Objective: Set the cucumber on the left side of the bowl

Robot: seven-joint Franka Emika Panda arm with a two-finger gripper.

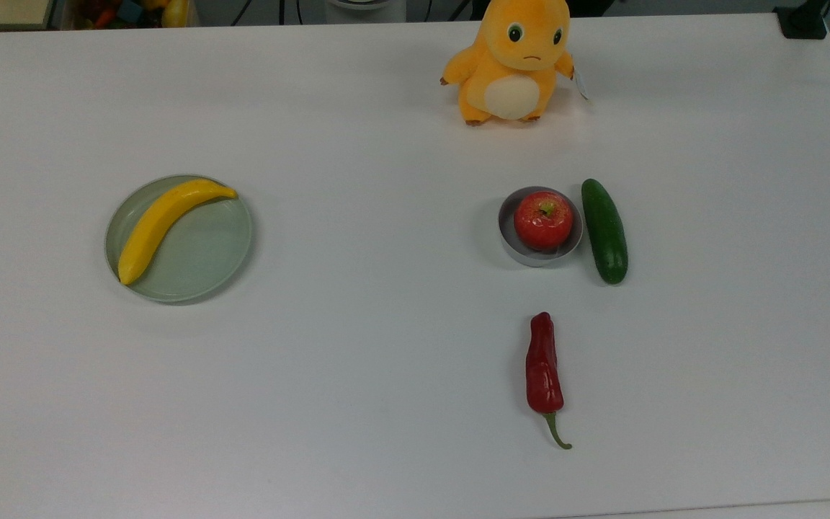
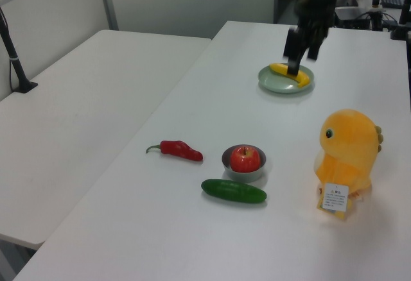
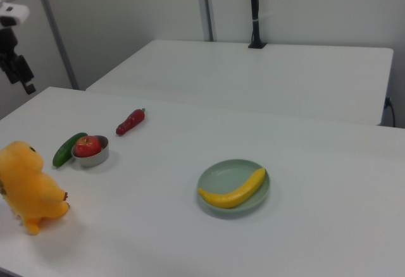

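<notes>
The dark green cucumber [image 1: 604, 231] lies flat on the white table, right against the grey metal bowl [image 1: 507, 241] on the top view's right. In the left view the cucumber [image 2: 234, 191] lies in front of the bowl [image 2: 256, 172]; in the right view the cucumber [image 3: 68, 148] is on the bowl's [image 3: 92, 159] left. A red apple [image 1: 543, 220] fills the bowl. My gripper [image 2: 303, 59] hangs high above the table at the top of the left view, far from the cucumber, open and holding nothing.
An orange plush toy [image 1: 512, 61] stands behind the bowl in the top view. A red chili pepper [image 1: 543, 371] lies nearer the front edge. A pale green plate [image 1: 199, 277] with a banana [image 1: 163, 223] sits at the top view's left.
</notes>
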